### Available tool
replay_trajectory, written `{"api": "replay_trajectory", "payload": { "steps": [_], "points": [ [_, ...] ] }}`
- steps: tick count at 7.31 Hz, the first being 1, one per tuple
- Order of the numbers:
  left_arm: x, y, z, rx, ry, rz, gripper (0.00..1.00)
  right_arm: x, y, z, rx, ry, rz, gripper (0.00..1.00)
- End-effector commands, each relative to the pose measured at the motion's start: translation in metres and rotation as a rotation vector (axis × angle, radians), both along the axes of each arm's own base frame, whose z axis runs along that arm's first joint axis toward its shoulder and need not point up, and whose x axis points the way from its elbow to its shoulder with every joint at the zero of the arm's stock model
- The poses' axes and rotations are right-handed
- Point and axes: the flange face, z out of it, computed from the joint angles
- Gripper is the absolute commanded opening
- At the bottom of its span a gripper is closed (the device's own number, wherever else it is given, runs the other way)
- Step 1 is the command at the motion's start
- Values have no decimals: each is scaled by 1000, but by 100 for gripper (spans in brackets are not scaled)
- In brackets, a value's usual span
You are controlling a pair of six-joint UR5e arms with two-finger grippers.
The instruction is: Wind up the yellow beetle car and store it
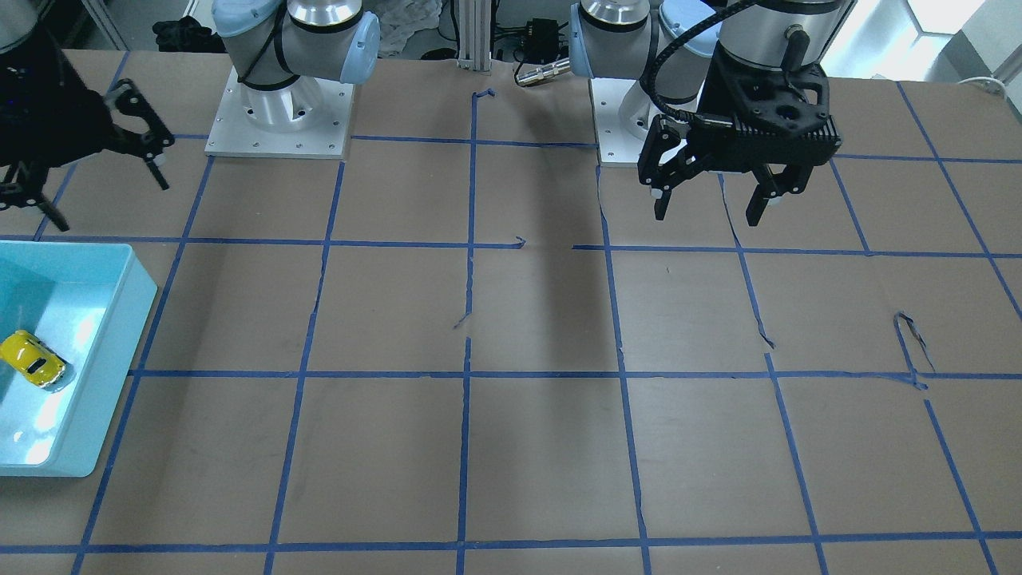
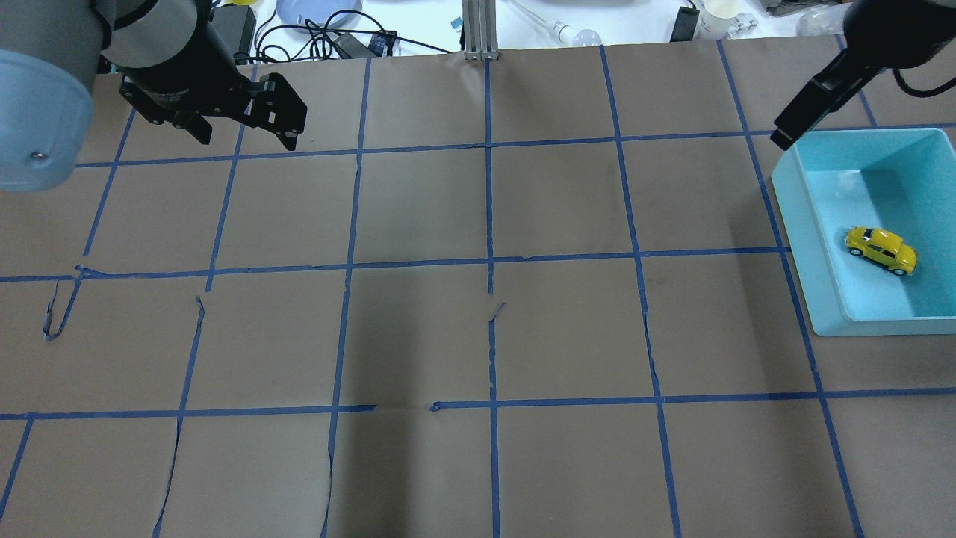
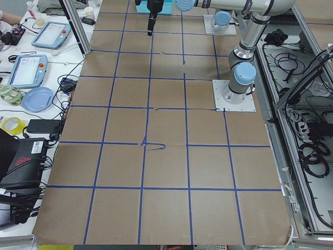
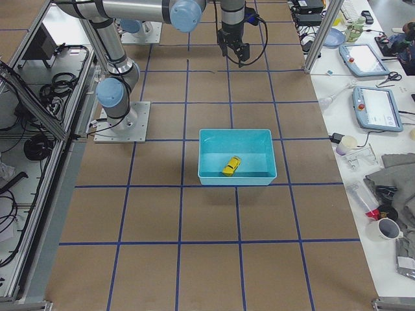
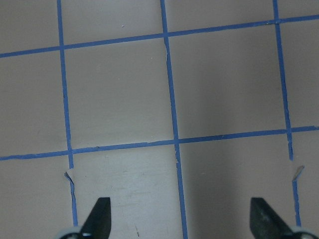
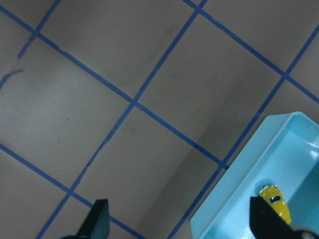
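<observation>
I'm seeing both arms hanging above the surface (image 2: 418, 336), brown paper ruled into squares by blue tape lines (image 2: 489, 224), with their wrists turned so the fingers are pointing down. The left end effector (image 1: 707, 214) is hovering over bare paper on its own side, its two fingers spread wide and gripping nothing; its wrist view is showing only paper, tape and a few small tears in the paper. The right end effector (image 1: 108, 196) is hovering high up beside a light blue bin (image 2: 806, 246), off to one side of it and not over it, and its fingers are likewise standing wide apart with nothing between them. In the right wrist view the bin's corner is filling the lower right of the picture. The yellow beetle car (image 2: 881, 250) is sitting on its wheels on the floor of that bin, roughly mid-floor and clear of the walls, which are rising around it on all sides. Neither end effector is touching the car or the bin. The left one is hanging well apart from both. Beyond the far edge of the surface, cables (image 2: 314, 37) and a blue plate (image 3: 37, 99) are lying on a white bench.
</observation>
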Motion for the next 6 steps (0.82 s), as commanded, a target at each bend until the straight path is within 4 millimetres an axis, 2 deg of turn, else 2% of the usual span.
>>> {"api": "replay_trajectory", "payload": {
  "steps": [1, 2, 4, 6],
  "points": [
    [-1, 0, 0, -3, 3, 0, 97, 75, 15, 10, -7, 25, -123, 100],
    [-2, 0, 1, -10, 5, 6, 97, 98, 21, 7, 4, 4, -257, 100],
    [-2, -3, 2, -21, 4, 0, 97, 130, 32, 3, 19, -38, -555, 100],
    [1, -4, 2, -28, 7, -4, 99, 133, 32, 0, 25, -42, -605, 100]
  ]
}}
